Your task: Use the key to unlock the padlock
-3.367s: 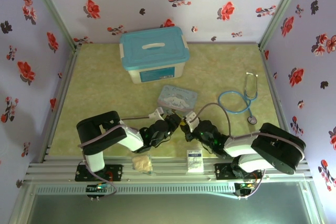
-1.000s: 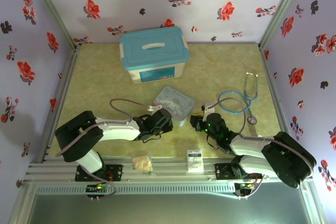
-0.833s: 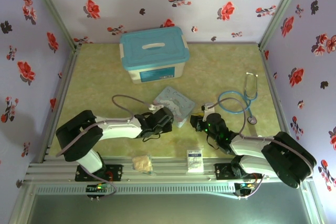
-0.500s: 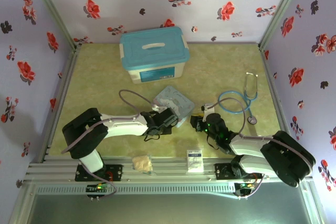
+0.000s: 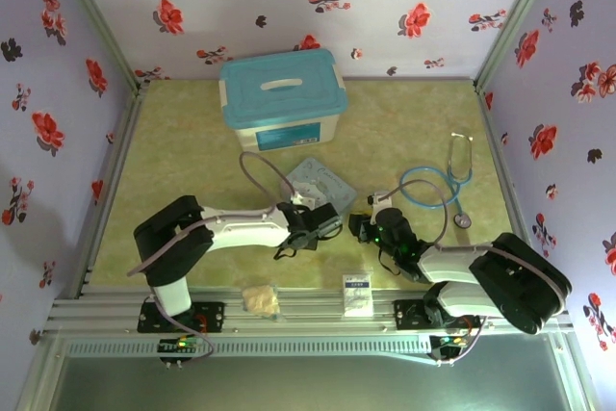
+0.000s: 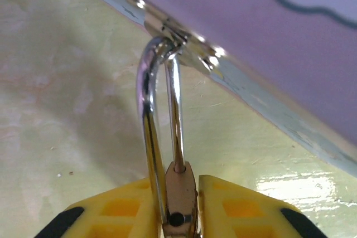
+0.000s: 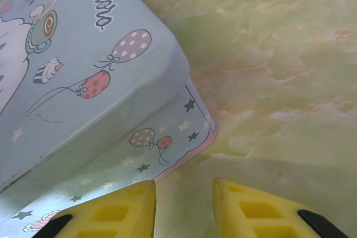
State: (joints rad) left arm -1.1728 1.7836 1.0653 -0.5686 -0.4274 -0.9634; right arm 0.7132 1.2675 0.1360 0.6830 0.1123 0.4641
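Note:
In the left wrist view my left gripper [image 6: 174,183] is shut on the padlock [image 6: 179,200], a small brass body pinched edge-on between the yellow fingers. Its silvery shackle [image 6: 148,110] reaches forward and touches the rim of the pale blue tin [image 6: 251,26]. One shackle leg enters the body; the other runs down beside it. From above, the left gripper [image 5: 330,224] sits just left of my right gripper [image 5: 357,227]. The right gripper [image 7: 185,185] is open with nothing between its fingers, facing the tin's corner [image 7: 83,82]. The key is out of view.
The blue tin [image 5: 320,183] lies just beyond both grippers. A blue-tubed stethoscope [image 5: 438,185] lies to the right, a teal-lidded storage box [image 5: 282,98] at the back. Two small packets [image 5: 260,298] [image 5: 358,294] rest at the near edge. Flowered walls close in three sides.
My left gripper has moved left, away from the right gripper, and the tin has shifted slightly. The right arm has moved to the right and opened its gripper.

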